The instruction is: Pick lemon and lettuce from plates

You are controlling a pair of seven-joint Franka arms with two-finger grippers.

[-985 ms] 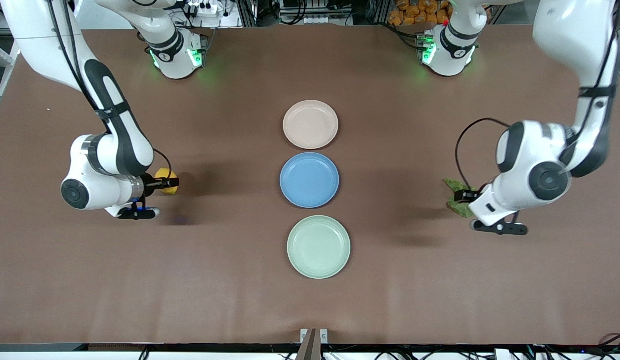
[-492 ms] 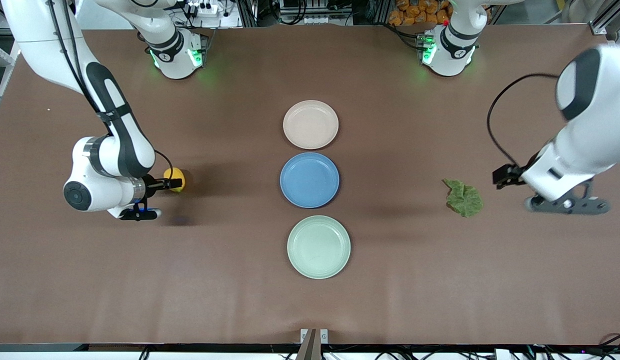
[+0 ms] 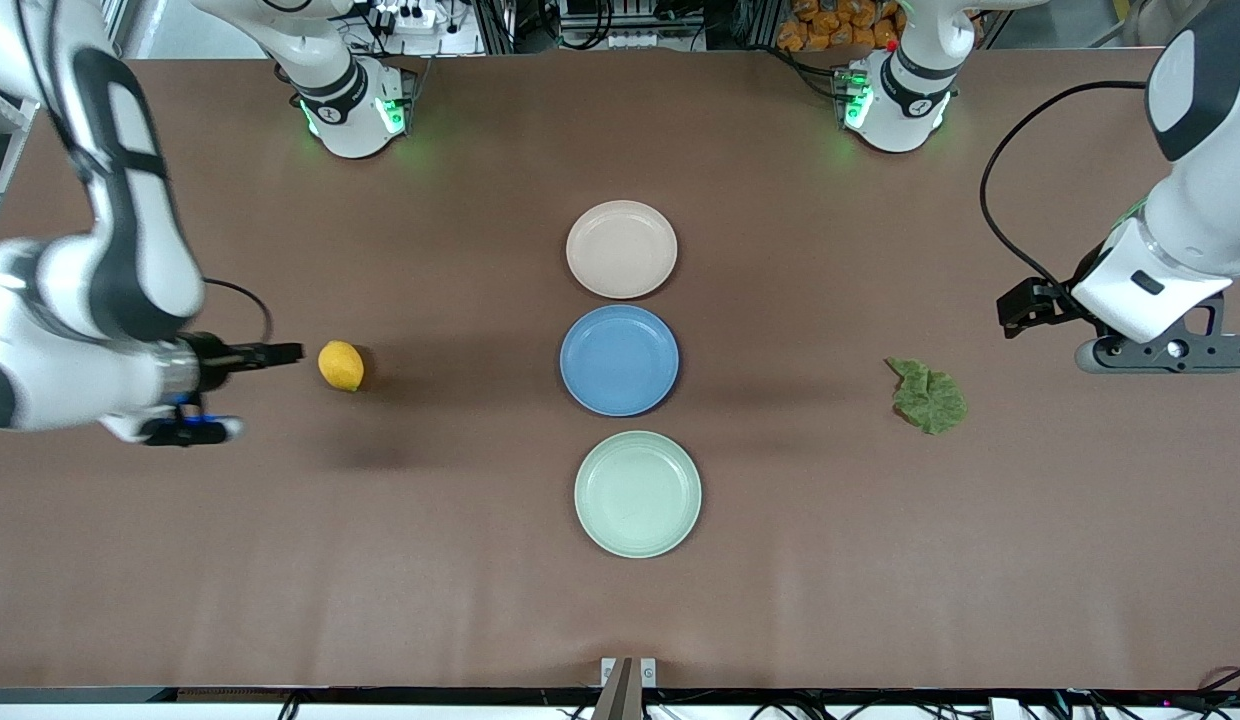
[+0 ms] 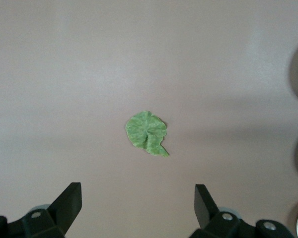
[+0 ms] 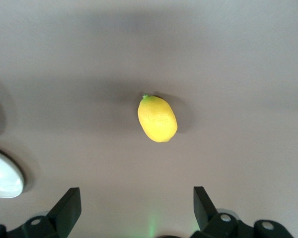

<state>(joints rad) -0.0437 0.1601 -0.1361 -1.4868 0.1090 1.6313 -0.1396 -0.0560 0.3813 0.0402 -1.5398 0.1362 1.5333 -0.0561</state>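
Blue plate (image 3: pixel 619 360) on brown table (image 3: pixel 380 560), midway along the table's length. Small grey bracket (image 3: pixel 628 676) at the table edge nearest the front camera. Orange packets (image 3: pixel 835 22), possibly snacks, past the table's base edge.

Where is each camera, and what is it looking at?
Front view: high across the table, facing both arms; shows the left tool, right tool, lemon, lettuce and three plates.
Left wrist view: on the left arm, looking down at the lettuce; its open tool shows.
Right wrist view: on the right arm, looking down at the lemon; its open tool shows.
Shared: front and wrist views both show the lemon or lettuce on the bare table.
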